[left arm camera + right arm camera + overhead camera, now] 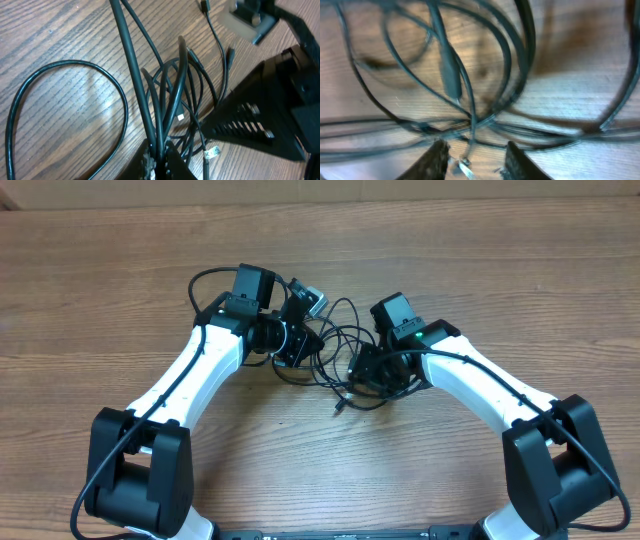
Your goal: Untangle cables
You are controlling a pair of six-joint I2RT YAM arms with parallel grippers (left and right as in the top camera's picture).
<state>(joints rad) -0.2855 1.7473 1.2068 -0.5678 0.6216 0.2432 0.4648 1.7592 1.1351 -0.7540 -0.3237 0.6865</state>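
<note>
Left wrist view showed the left gripper [159, 162] at the bottom edge of the picture. It was pinched tight on the cables [165, 100]. Several thin black cords ran together right into its tips. From there the cords fanned out over the brown wooden desk [60, 30] and crossed over each other in a messy bunch. One small silver plug [212, 151] lay just beside the bunch. Two more plug ends [231, 51] lay farther out on the wood.

In the right wrist view, the right gripper [475, 160] had its two fingers [437, 160] spread apart. Nothing was pinched between them. One thin cord hung down into the gap, with a little silver tip [465, 167] at its end. More cords crossed the wood just past the fingers, and they looked blurry.

From the overhead view, the tangle lay near the middle of the desk, a bit closer to the far edge. It sat between the two grippers, with the left one on one side and the right one on the other. One loose end stuck out toward the near edge.
</note>
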